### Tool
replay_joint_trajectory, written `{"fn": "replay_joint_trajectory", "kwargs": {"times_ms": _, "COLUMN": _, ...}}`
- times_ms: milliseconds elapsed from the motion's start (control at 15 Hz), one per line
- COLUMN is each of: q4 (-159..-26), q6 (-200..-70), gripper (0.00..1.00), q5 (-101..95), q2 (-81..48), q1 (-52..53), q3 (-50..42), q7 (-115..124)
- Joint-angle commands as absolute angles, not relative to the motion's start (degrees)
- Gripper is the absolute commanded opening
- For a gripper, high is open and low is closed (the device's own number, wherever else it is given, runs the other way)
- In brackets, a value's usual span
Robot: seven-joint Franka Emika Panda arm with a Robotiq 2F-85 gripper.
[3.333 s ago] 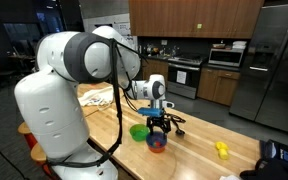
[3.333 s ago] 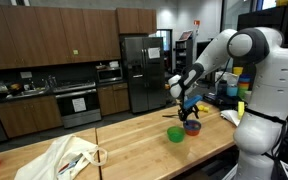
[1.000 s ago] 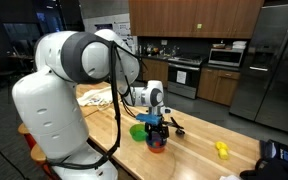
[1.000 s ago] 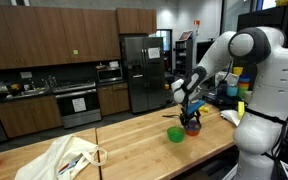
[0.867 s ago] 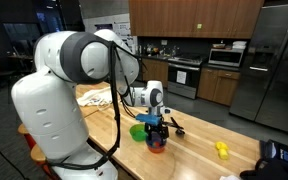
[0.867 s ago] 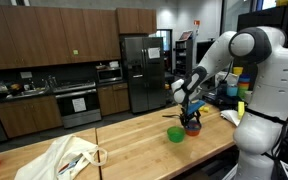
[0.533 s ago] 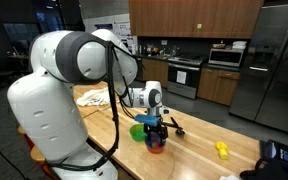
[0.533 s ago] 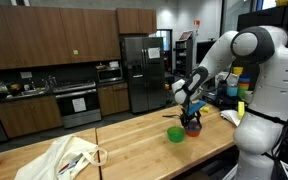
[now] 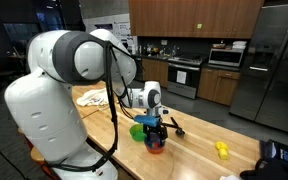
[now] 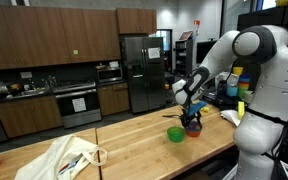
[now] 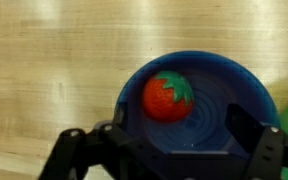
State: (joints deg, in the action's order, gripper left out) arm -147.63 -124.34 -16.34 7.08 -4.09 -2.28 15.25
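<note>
A blue bowl (image 11: 229, 85) sits on the wooden table, with a red toy strawberry with a green leaf top (image 11: 169, 97) lying inside it. My gripper (image 11: 174, 150) hangs just above the bowl, fingers spread wide and empty, one on each side of the bowl. In both exterior views the gripper (image 9: 157, 128) (image 10: 192, 118) is low over the blue bowl (image 9: 157, 144) (image 10: 193, 128). A green bowl (image 9: 139, 132) (image 10: 176, 134) stands right beside the blue one.
A yellow object (image 9: 222, 149) lies further along the wooden table (image 9: 199, 150). A white cloth bag (image 10: 69, 157) lies at the table's other end. Kitchen cabinets, an oven and a steel fridge (image 10: 136, 70) stand behind.
My gripper came down closer to the blue bowl since the oldest frames; over the last second it has still come down a little.
</note>
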Motion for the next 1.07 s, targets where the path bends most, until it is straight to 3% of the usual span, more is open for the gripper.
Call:
{"fn": "replay_joint_trajectory", "kwargs": {"times_ms": 0, "q4": -148.8, "q6": -125.6, "gripper": 0.98, "q5": -17.4, "q2": 7.2, "q1": -4.4, "q3": -2.0, "q7": 16.2}}
{"fn": "replay_joint_trajectory", "kwargs": {"times_ms": 200, "q4": -148.7, "q6": -125.6, "gripper": 0.82, "q5": -17.5, "q2": 7.1, "q1": -4.4, "q3": -2.0, "q7": 16.3}}
{"fn": "replay_joint_trajectory", "kwargs": {"times_ms": 333, "q4": -148.8, "q6": -125.6, "gripper": 0.55, "q5": -17.5, "q2": 7.0, "q1": -4.4, "q3": -2.0, "q7": 16.1}}
{"fn": "replay_joint_trajectory", "kwargs": {"times_ms": 800, "q4": -148.5, "q6": -125.7, "gripper": 0.01, "q5": -17.3, "q2": 7.2, "q1": -4.4, "q3": -2.0, "q7": 16.0}}
{"fn": "replay_joint_trajectory", "kwargs": {"times_ms": 867, "q4": -148.6, "q6": -125.8, "gripper": 0.33, "q5": -17.3, "q2": 7.2, "q1": -4.4, "q3": -2.0, "q7": 16.0}}
{"fn": "replay_joint_trajectory", "kwargs": {"times_ms": 1000, "q4": -148.4, "q6": -125.7, "gripper": 0.37, "q5": -17.2, "q2": 7.2, "q1": -4.4, "q3": -2.0, "q7": 16.0}}
